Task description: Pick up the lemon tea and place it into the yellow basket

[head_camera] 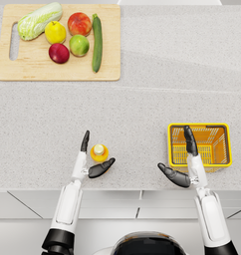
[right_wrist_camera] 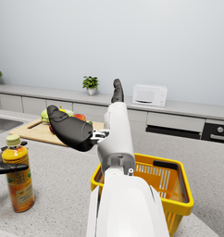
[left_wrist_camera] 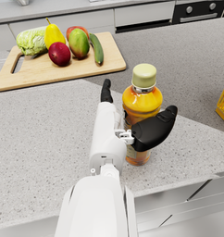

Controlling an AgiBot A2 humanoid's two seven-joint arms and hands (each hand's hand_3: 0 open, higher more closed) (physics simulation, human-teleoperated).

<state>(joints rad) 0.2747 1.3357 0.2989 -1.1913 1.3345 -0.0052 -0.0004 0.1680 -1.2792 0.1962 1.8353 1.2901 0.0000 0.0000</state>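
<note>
The left arm reaches up from the counter's near edge, forearm angled slightly inward. Its left hand (head_camera: 92, 158) is spread wide, fingers (head_camera: 85, 141) pointing straight away from the robot and thumb (left_wrist_camera: 153, 129) swung out to the side. The lemon tea (head_camera: 99, 152) stands upright on the grey speckled counter (head_camera: 142, 104), sitting in the gap between fingers and thumb. In the left wrist view the thumb lies across the front of the bottle's (left_wrist_camera: 141, 111) orange body and the palm is right beside it, but the fingers stay straight rather than wrapped around it; whether anything actually presses on the bottle cannot be told. The hand is unclenched and not grasping it. The bottle's base rests on the counter.

Further right, the right arm rises from the near edge in a similar pose. The right hand (head_camera: 184, 159) is also released and holds nothing: its fingers (head_camera: 190, 140) extend straight ahead over the near rim of the yellow basket (head_camera: 222, 162), and its thumb (head_camera: 173, 175) juts out toward the bottle's side. In the right wrist view the hand (right_wrist_camera: 93, 122) hovers above the basket (right_wrist_camera: 178, 203), apart from it, with the bottle (right_wrist_camera: 17, 178) well off to the side.

At the far left of the counter lies a wooden cutting board (head_camera: 38, 69) carrying a cabbage (head_camera: 39, 20), a yellow fruit (head_camera: 55, 32), a red apple (head_camera: 59, 53), a green apple (head_camera: 79, 45), a reddish-orange fruit (head_camera: 79, 23) and a cucumber (head_camera: 97, 42).
</note>
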